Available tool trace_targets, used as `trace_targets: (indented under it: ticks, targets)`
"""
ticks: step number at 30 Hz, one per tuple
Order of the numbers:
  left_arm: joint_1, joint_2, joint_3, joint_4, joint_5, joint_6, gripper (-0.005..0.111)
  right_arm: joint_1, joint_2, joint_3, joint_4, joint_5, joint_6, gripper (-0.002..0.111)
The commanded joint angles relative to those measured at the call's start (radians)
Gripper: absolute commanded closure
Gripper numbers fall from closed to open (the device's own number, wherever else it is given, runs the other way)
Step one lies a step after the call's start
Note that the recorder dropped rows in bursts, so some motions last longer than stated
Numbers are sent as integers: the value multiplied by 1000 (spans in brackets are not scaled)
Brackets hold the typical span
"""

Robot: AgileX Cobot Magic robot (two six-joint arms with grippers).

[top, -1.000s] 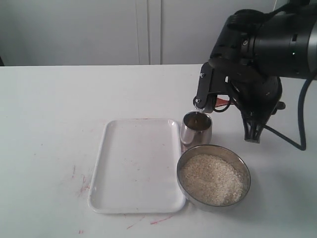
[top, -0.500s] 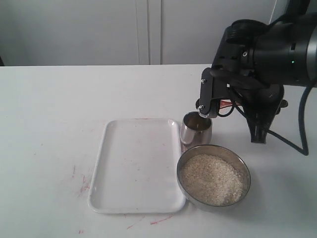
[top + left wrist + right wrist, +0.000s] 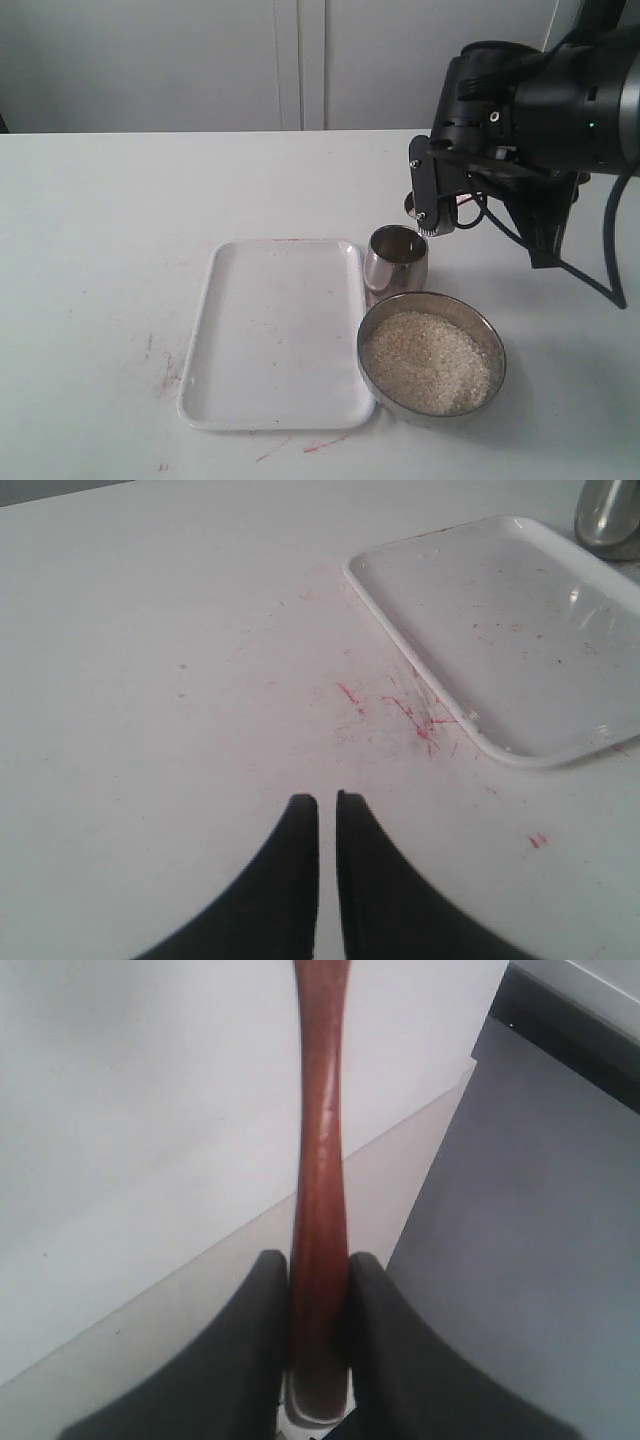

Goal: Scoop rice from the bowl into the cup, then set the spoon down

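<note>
The steel bowl [image 3: 485, 335] holds a mound of rice [image 3: 428, 362] at the front right. The small steel cup [image 3: 396, 260] stands just behind it, touching the tray's corner; its lower part also shows in the left wrist view [image 3: 610, 515]. My right gripper [image 3: 318, 1260] is shut on the reddish-brown spoon [image 3: 320, 1150] by its handle. The spoon's head is out of that view. In the exterior view the right arm [image 3: 520, 110] hangs above and behind the cup, and only a sliver of red shows under it. My left gripper [image 3: 318, 802] is slightly open and empty, low over the bare table.
A white rectangular tray [image 3: 272, 335] lies left of the cup and bowl, also seen from the left wrist [image 3: 500, 630]. Red scuff marks [image 3: 420, 715] stain the table beside it. The table's far edge and a pale wall lie behind the right arm.
The right arm has shifted to the right and turned a little, moving its lower end away from the cup's mouth. Cup, bowl and tray have stayed put.
</note>
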Motion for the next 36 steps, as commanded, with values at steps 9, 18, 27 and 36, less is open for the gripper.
trace_targets:
  ticks: [9, 18, 27, 36]
  targets:
    - [-7, 1, -6, -7, 1, -2, 92, 2, -2, 3, -61, -23, -65, 108]
    - [-7, 1, -6, -7, 1, -2, 92, 2, -2, 3, -103, -48, -116, 108]
    - [-7, 1, -6, -7, 1, -2, 92, 31, -2, 3, -155, -38, -128, 108]
    - [-7, 1, -6, -7, 1, -2, 92, 48, -2, 3, -211, 3, -133, 108]
